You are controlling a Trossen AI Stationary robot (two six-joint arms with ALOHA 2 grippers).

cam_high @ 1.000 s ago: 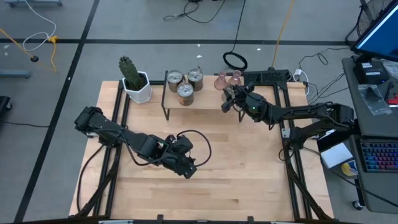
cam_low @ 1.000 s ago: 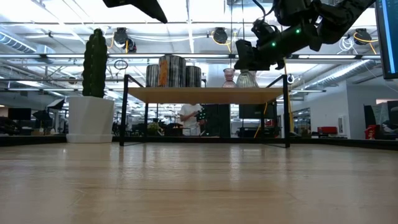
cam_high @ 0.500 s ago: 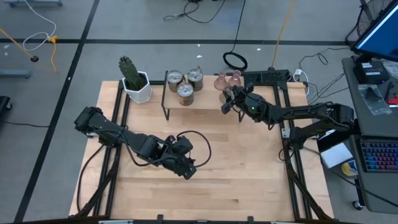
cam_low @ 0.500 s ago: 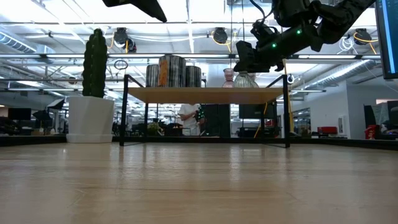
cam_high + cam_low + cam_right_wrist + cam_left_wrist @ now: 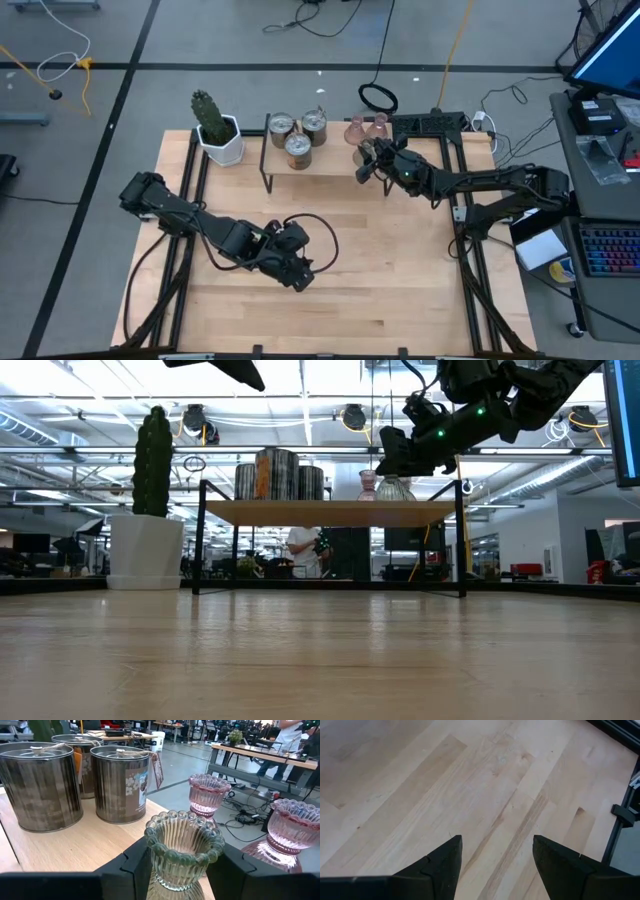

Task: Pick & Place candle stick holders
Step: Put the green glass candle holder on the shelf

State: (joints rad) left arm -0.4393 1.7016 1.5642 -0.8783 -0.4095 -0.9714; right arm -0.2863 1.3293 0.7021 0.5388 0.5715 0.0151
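Your right tool (image 5: 182, 865) straddles the green holder (image 5: 183, 846) on the shelf (image 5: 330, 512), fingers either side but grip unconfirmed; lift carelessly and you clip the pink holders (image 5: 207, 794) just beside it, while the left tool (image 5: 495, 860) hangs released over the table (image 5: 400, 260).

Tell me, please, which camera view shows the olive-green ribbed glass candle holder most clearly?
The right wrist view: the olive-green ribbed glass candle holder stands close up between the right gripper fingers, beaded rim plain. The low view shows only its lower body below that gripper; the high view barely shows it, and the left wrist view shows only bare table.
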